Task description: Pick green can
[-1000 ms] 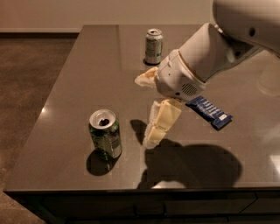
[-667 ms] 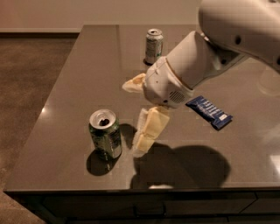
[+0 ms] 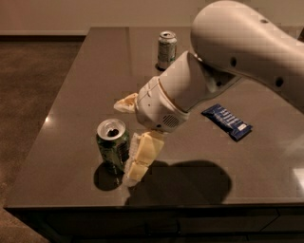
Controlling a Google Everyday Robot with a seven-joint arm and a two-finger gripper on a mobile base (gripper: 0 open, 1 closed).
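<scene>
Dark tabletop [image 3: 71, 95] w/ brown carpet [image 3: 33, 71] beyond; gripper [image 3: 126, 139] fingers [image 3: 145, 152] wide apart, just beside green can [image 3: 113, 142].

A dark grey-brown, glossy worktop [image 3: 80, 95] filled most of the view, with a darker front face [image 3: 156, 225] below its near edge, a speckled brown floor [image 3: 28, 95] to its left, and a pale wall [image 3: 71, 14] with a light skirting strip [image 3: 42, 33] behind it. The light was dim and warm, leaving a small glint [image 3: 47, 118] near the worktop's left edge and a brighter patch [image 3: 297, 175] at its right. A broad dark shadow [image 3: 190, 182] lay near the front edge, just right of the gripper [image 3: 124, 140], which hung low over the near left part.
</scene>
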